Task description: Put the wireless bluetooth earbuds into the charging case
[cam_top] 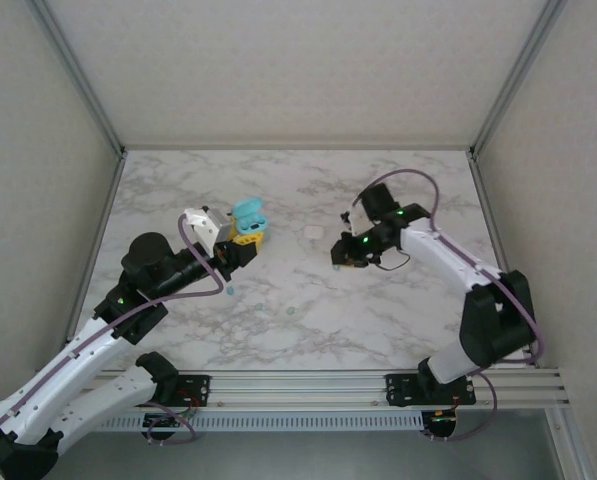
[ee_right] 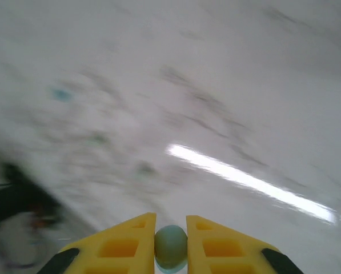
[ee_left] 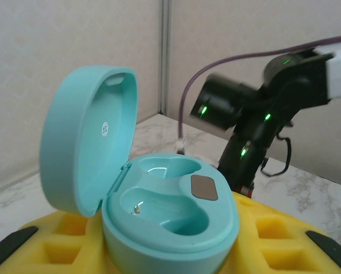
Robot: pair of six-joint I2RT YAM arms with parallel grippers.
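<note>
A teal charging case (cam_top: 248, 215) stands with its lid (ee_left: 90, 137) swung up, and my left gripper (cam_top: 244, 238) is shut on its base. Both moulded wells of the case (ee_left: 170, 220) are bare, with a small metal contact showing in the nearer one. My left gripper's (ee_left: 170, 254) yellow fingers (ee_left: 56, 245) flank the case on both sides. My right gripper (cam_top: 338, 256) hovers right of the table's centre. In the right wrist view it (ee_right: 171, 220) is shut on a mint green earbud (ee_right: 171, 246), pinched between the yellow fingers (ee_right: 124, 242) above the blurred marble.
A small white object (cam_top: 312, 232) lies between the two grippers. Tiny teal and green earbuds (cam_top: 229, 290) (cam_top: 294, 311) are scattered on the marble table (cam_top: 398, 330) nearer the front. The right arm (ee_left: 256, 114) stands just beyond the held case. Walls close in on three sides.
</note>
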